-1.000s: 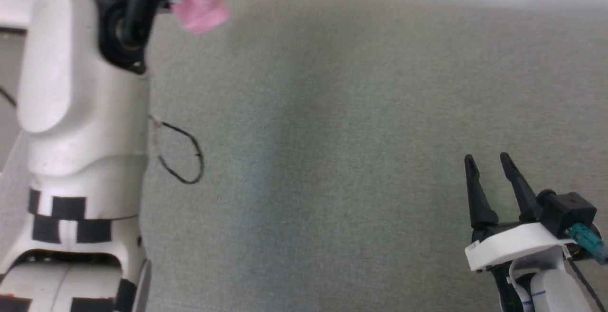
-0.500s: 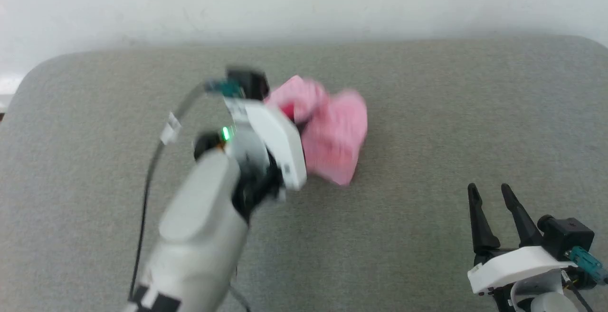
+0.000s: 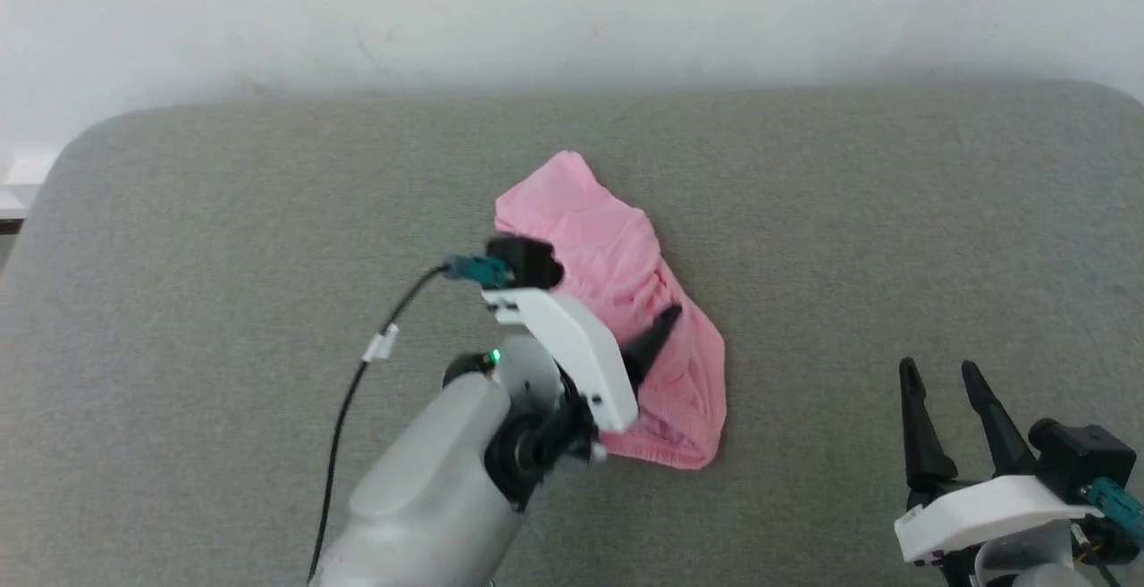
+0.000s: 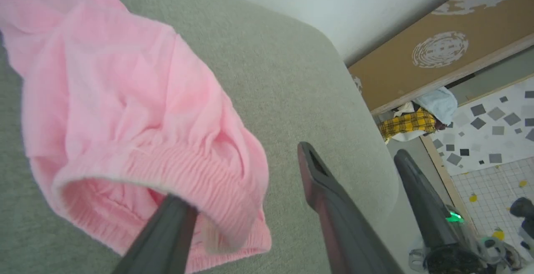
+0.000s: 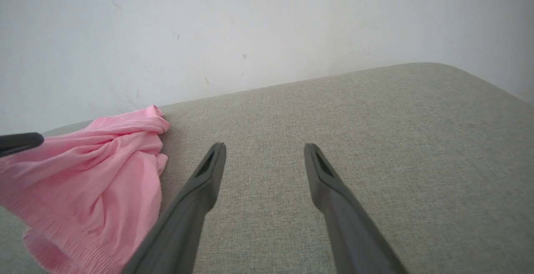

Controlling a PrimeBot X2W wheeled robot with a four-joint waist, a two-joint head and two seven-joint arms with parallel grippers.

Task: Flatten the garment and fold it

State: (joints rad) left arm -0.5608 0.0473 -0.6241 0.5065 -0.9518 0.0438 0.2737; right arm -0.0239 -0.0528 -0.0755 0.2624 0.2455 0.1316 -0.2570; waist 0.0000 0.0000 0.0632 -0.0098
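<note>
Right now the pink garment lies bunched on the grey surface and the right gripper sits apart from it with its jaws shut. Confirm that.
One point is wrong: the right gripper has its jaws open, not shut; the right wrist view shows grey surface between them. The pink garment does lie bunched, apart from that gripper.

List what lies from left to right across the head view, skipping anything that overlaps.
black cable → garment → right gripper
</note>
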